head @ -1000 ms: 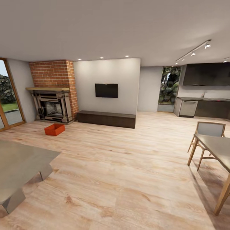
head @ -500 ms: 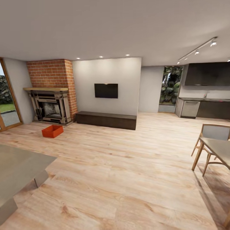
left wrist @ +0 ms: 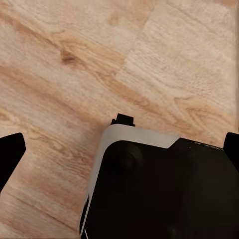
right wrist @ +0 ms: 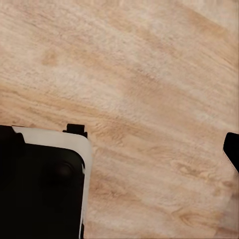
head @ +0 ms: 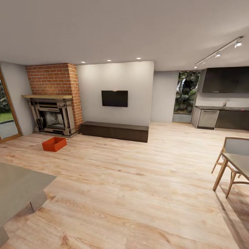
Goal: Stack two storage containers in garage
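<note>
One orange-red storage container (head: 54, 144) sits on the light wood-plank floor (head: 131, 180) of the living room, just in front of the brick fireplace (head: 52, 116) at the far left. The second container and the garage are out of view. In the left wrist view my left gripper (left wrist: 121, 152) hangs open over the planks, its black fingertips (left wrist: 10, 154) far apart with nothing between them. In the right wrist view my right gripper (right wrist: 119, 149) is also open over bare planks, with one fingertip (right wrist: 232, 148) at the picture's edge. Both are far from the container.
A grey table (head: 17, 186) juts in at the near left. A wooden dining table with a chair (head: 235, 155) stands at the right. A dark low bench (head: 116, 130) runs under the wall television. A kitchen counter (head: 221, 117) is at the back right, and wide plank floor lies between.
The whole head view has shifted as the robot rolls forward: the grey table and the dining set slide toward the picture's edges. The container itself has not moved.
</note>
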Available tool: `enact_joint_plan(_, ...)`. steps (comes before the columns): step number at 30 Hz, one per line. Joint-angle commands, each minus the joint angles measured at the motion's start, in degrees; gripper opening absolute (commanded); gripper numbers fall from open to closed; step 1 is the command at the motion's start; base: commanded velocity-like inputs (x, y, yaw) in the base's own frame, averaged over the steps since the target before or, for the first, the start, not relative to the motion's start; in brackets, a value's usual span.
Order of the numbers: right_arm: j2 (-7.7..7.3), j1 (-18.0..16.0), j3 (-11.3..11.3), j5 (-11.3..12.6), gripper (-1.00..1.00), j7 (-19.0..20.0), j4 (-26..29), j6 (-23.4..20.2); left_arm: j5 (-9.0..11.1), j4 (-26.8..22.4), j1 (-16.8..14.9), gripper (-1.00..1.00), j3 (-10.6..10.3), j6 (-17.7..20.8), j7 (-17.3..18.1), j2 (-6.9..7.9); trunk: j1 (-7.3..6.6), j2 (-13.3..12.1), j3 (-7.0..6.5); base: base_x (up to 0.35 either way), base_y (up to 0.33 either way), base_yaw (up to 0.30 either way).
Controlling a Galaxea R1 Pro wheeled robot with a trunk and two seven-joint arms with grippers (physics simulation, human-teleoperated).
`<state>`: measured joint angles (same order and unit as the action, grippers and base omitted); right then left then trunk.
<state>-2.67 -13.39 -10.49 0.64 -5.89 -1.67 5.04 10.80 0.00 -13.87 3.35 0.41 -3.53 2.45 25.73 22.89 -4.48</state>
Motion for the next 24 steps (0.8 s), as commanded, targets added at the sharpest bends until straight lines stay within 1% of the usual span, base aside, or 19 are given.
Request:
enact_joint_plan(1,-0.02,-0.05,-0.37,0.06,1.00,-0.16,-0.18,0.26,0.15,0.00,-0.01,1.00,0.28,0.04,-0.08,-0.01,0.05,0.03,0.02,0.324,0.000,0.000)
enact_joint_plan(24,0.12,-0.05,-0.41,-0.01,1.00,-0.15,-0.18,0.32,0.10,0.00,-0.01,1.00,0.26,0.24,-0.01,-0.13,0.05,0.03,0.02,0.323,0.000,0.000)
